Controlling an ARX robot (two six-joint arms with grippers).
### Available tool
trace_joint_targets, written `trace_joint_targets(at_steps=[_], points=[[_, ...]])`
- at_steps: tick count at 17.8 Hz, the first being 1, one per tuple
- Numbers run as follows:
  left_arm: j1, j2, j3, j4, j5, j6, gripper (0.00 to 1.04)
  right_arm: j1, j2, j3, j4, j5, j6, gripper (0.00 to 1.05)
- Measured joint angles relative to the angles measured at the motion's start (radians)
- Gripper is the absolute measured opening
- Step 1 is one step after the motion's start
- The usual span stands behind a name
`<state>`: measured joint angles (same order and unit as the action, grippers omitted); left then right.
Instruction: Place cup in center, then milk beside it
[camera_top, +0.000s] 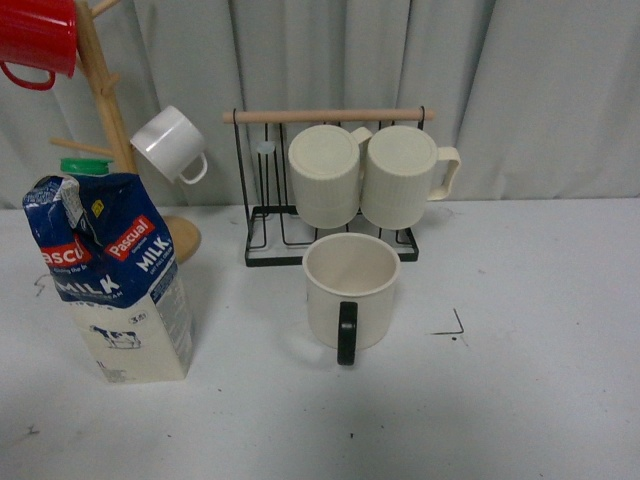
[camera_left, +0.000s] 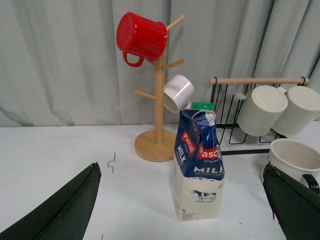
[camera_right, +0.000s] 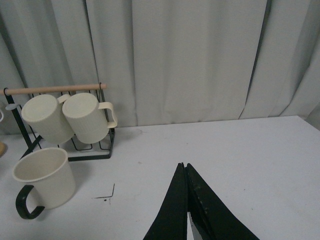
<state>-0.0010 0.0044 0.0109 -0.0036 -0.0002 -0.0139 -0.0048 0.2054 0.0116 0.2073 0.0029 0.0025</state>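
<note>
Nearest: left gripper spread wide, empty, facing the milk; right gripper pressed together on nothing over bare table. At near left, the milk upright, well apart from the cup. Mid-table, the cup upright, handle nearward, left of a black corner mark, seemingly already in the center. Behind it, wire rack with two ribbed mugs. Next, probably: clamping the milk and setting it just beside the cup.

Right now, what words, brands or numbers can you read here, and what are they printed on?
"Pascual": red labels on the milk carton.
"MILK": white letters on its blue part.
"1L": low on its cream part, left wrist view.
Other small print on the carton is too blurred to read; no text elsewhere.
</note>
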Motion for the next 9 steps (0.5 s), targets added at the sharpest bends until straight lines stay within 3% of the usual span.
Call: trace_joint_targets(at_steps=[9], points=[[0.0, 0.0, 0.0, 0.0, 0.0, 0.0, 0.98, 0.0, -0.051, 0.0, -0.063, 0.0, 0.0, 0.02]])
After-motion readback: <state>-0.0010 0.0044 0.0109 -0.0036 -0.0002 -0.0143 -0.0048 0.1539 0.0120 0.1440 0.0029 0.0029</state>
